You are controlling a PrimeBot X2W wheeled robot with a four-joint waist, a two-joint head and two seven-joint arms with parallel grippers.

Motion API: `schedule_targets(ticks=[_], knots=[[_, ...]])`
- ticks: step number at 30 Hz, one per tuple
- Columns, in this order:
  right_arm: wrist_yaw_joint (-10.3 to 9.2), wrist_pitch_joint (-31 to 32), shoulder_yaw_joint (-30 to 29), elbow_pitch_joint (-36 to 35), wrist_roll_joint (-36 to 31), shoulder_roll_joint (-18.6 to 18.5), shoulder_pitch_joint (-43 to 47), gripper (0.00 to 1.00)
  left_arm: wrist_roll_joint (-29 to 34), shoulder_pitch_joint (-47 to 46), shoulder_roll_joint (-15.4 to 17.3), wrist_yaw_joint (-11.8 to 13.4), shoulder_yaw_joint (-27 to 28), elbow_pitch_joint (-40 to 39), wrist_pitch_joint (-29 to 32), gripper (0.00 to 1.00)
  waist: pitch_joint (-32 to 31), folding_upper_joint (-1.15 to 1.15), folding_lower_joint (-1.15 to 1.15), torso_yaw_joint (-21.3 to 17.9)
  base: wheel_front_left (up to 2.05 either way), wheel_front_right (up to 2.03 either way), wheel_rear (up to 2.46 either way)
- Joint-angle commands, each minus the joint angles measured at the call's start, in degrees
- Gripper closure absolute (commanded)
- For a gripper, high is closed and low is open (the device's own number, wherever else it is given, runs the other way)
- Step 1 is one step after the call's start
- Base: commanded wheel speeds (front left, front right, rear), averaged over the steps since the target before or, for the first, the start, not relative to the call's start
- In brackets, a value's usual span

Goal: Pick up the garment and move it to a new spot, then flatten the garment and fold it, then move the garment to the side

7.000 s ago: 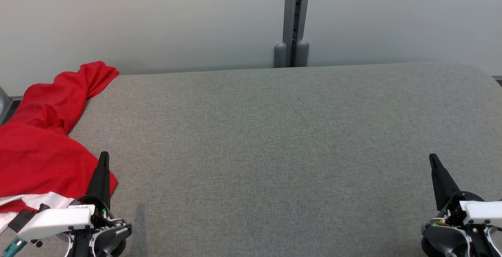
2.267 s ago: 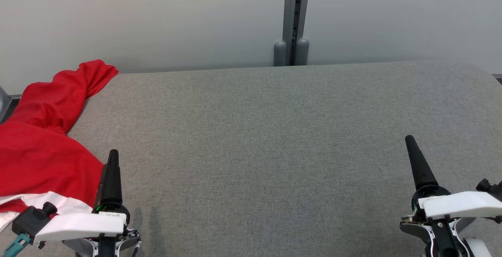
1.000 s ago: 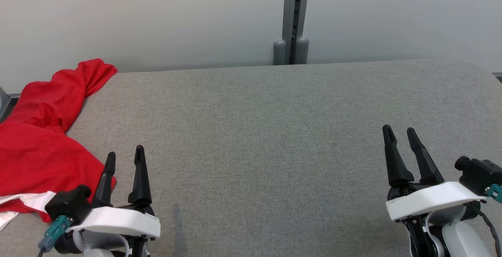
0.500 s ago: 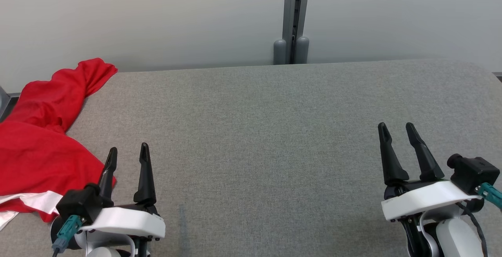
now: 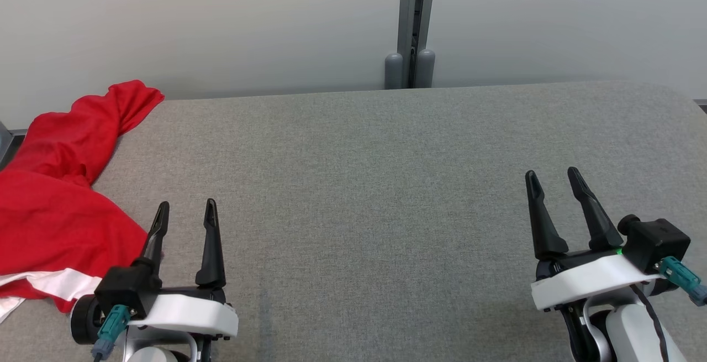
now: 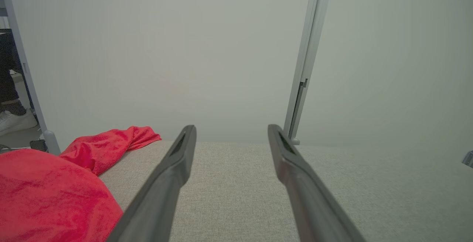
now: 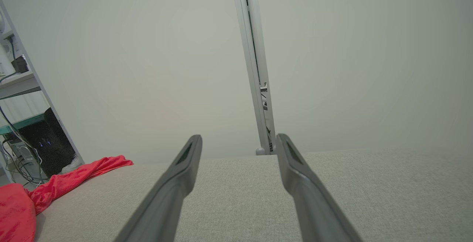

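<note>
Wrists just rolled level; left gripper [image 5: 186, 203] & right gripper [image 5: 552, 172] both wide open, empty.
Crumpled red cloth garment [image 5: 61, 207] w/ white trim lies at left edge of grey fabric table [image 5: 386, 185], just beside left gripper. Pickup next.

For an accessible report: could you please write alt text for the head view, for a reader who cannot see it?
A red garment lies crumpled at the left edge of a grey table. The left gripper, beside the garment, and the right gripper point forward, jaws open and empty.
</note>
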Motion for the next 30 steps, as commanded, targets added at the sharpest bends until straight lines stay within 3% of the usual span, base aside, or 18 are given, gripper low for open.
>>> schedule_targets(ticks=[1, 19, 30], knots=[[0.25, -0.71, 0.31, -0.04, -1.4, -0.36, -1.04, 0.0, 1.45, -1.03, 0.35, 0.22, -0.15, -0.31, -0.52, 0.0, 0.03, 0.0, 0.0, 0.01, 0.0, 0.0, 0.0], [0.21, -2.5, 1.22, -0.07, -7.78, -0.51, -1.68, 0.0, 8.01, -1.03, 0.42, 1.32, -1.43, -0.85, -2.31, 0.0, 0.31, 0.0, 0.0, -0.02, 0.0, 0.0, 0.0], [0.21, -2.49, 0.91, 0.29, -7.33, -0.24, -1.69, 0.0, 7.32, -1.12, 0.42, 0.93, -1.05, -0.39, -2.34, 0.0, 0.42, 0.0, 0.0, -0.03, 0.0, 0.0, 0.0]])
